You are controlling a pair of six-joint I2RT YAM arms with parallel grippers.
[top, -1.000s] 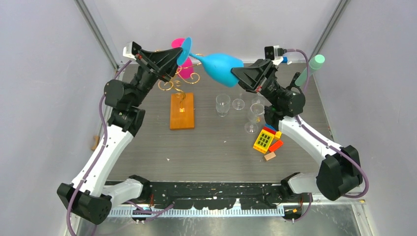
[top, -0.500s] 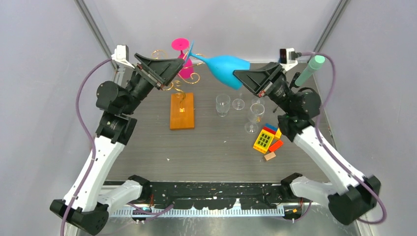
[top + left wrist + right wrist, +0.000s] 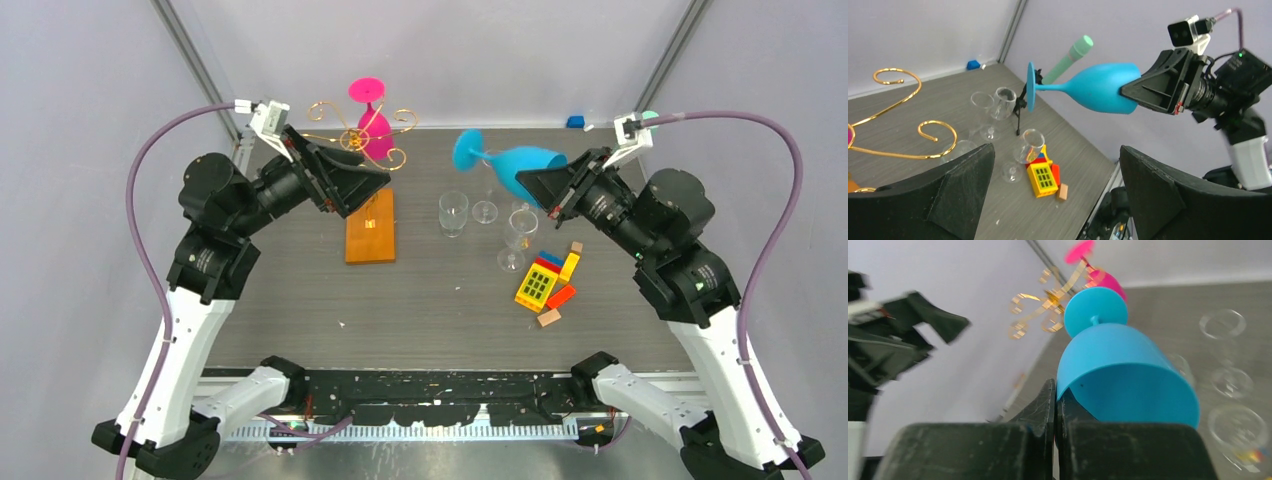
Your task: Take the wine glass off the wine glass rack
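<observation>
- Blue glass (image 3: pixel 520 168) in top view: off the rack (image 3: pixel 370 228), up in the air, tipped on its side, well apart from the gold wire.
- Pinched at the bowl rim by right claw (image 3: pixel 548 186), foot pointing back toward the rack.
- Left claw (image 3: pixel 368 192) spread, holding nothing, hovering over the rack's wooden base.
- Pink glass (image 3: pixel 375 135) hanging on the rack. Clear glasses (image 3: pixel 453 210) and blocks (image 3: pixel 545 283) on the table below the blue one.
- Left wrist: shows blue glass (image 3: pixel 1103 92) with stem roughly level, right claw at the bowl mouth. Own fingers (image 3: pixel 963 180) wide apart, nothing between. Tripod (image 3: pixel 1068 57) behind the glass.
- Right wrist: fingers (image 3: pixel 1040 407) pressed together on the bowl wall of the blue glass (image 3: pixel 1123 375), apparently one inside and one outside. Grip near the rim only.
- Judged: lift-off done, set-down left.
- To do it well: hold the pinch firm and move slowly, since a one-wall grip could let the glass pivot.
- Carry away from rack and pink glass. Aim for bare table, not clear glasses or blocks.
- Turn upright before lowering. Let go only once the foot sits flat.
- Keep left claw out of the path.
</observation>
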